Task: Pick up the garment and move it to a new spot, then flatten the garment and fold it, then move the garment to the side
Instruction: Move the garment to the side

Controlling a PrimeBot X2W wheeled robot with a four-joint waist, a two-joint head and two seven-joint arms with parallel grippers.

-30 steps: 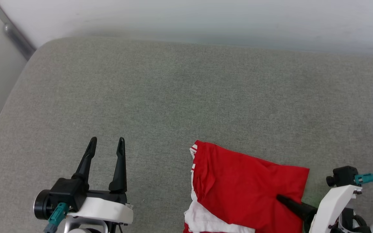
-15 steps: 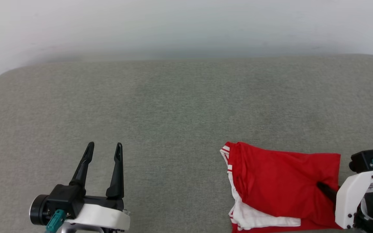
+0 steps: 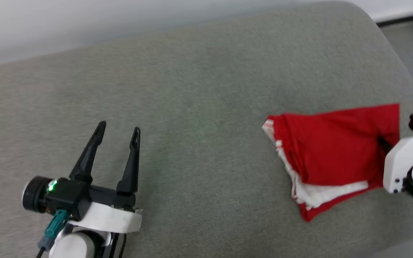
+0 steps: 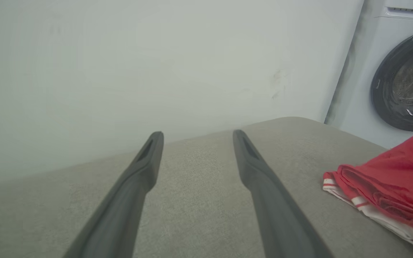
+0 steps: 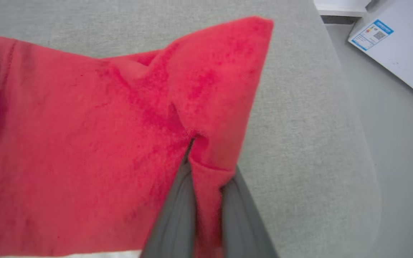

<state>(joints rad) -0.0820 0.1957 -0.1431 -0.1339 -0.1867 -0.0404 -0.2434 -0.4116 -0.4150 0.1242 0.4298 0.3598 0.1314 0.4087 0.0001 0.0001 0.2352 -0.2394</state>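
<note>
Right claw (image 5: 191, 143) is clamped on the folded red jersey (image 3: 332, 147) on the grey cushion (image 3: 192, 107); left claw (image 3: 118, 127) stands apart, empty.

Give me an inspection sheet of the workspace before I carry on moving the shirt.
Surface: grey fabric cushion with rounded corners; the garment lies near its right end.
Job's things: garment, red, folded, with a white layer and striped trim showing along its left and near edges.
Clutter: nothing seen.
Tools: left tool open, holding nothing, over bare cushion; right tool shut on a fold at the garment's right edge.
Cables: teal plug with a dark lead at the left wrist, apart from the garment.
Surroundings: pale wall behind; washing machine beyond the cushion's right end; grey floor; labelled white panel.
</note>
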